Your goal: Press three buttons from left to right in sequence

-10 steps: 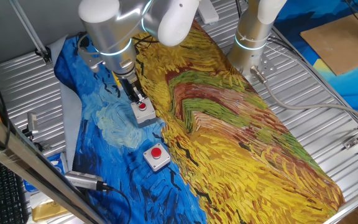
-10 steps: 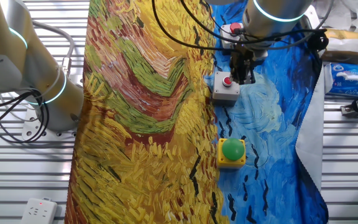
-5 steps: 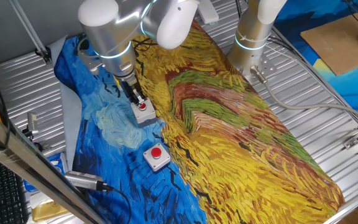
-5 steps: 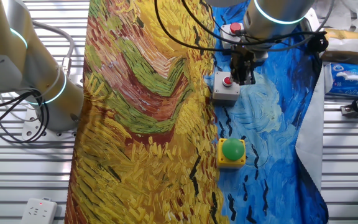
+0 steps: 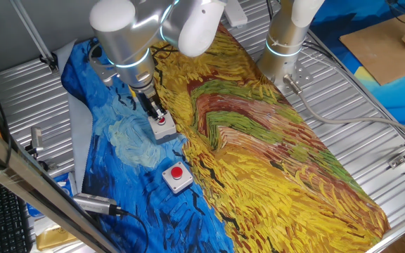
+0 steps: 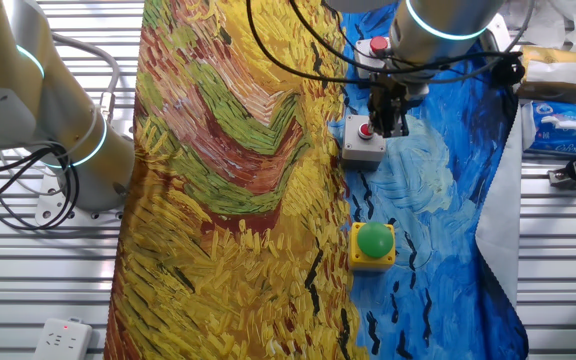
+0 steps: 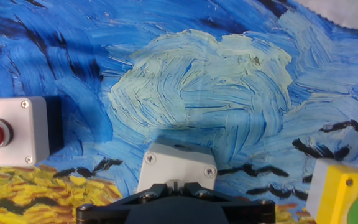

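Three buttons stand in a row on the painted cloth. The green button on its yellow base (image 6: 374,243) stands nearest in the other fixed view and at the lower right of the hand view (image 7: 339,194). The middle red button on a grey box (image 6: 362,140) (image 5: 163,126) lies right under my gripper (image 6: 388,127) (image 5: 157,113). In the hand view my gripper (image 7: 176,185) is shut and covers that button's cap, with the grey box (image 7: 176,165) showing beyond it. The other red button (image 5: 177,175) (image 6: 377,46) (image 7: 5,132) stands apart, untouched.
The cloth (image 5: 259,140) covers the table's middle and lies flat near the yellow part. A second robot arm's base (image 5: 285,42) stands at the cloth's far edge. Cables (image 6: 298,40) run over the cloth near the far red button. Clutter (image 6: 558,120) lies beside the blue side.
The gripper stays over the middle red button with its fingers shut. Only a very slight shift of the arm shows; the buttons have not moved.
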`<state>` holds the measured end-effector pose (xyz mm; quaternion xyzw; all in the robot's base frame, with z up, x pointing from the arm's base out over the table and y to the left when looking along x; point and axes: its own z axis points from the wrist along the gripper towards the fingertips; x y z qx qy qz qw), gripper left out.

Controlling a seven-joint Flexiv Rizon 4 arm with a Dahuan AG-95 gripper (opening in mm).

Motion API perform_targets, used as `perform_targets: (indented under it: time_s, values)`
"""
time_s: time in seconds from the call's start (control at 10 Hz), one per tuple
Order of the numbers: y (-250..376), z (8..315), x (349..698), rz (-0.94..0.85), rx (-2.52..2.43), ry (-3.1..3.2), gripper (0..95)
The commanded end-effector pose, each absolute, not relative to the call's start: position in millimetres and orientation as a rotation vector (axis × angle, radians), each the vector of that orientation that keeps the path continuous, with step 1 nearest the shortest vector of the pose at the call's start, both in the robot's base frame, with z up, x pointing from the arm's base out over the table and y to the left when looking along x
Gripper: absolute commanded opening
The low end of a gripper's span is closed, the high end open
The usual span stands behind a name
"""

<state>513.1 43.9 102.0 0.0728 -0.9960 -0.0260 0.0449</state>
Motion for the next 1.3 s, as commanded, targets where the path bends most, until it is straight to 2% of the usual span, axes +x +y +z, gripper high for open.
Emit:
perform_targets:
  time_s: [0.1, 0.7, 0.9, 1.3]
  values:
    - [43.5, 103.5, 511.5, -0.076, 0.219, -3.048, 0.0]
    - [43.4, 102.7, 512.3, -0.073, 0.207, -3.056, 0.0]
    - [43.4, 102.7, 512.3, -0.185, 0.161, -3.07, 0.0]
    - [43.4, 102.7, 512.3, -0.137, 0.203, -3.067, 0.0]
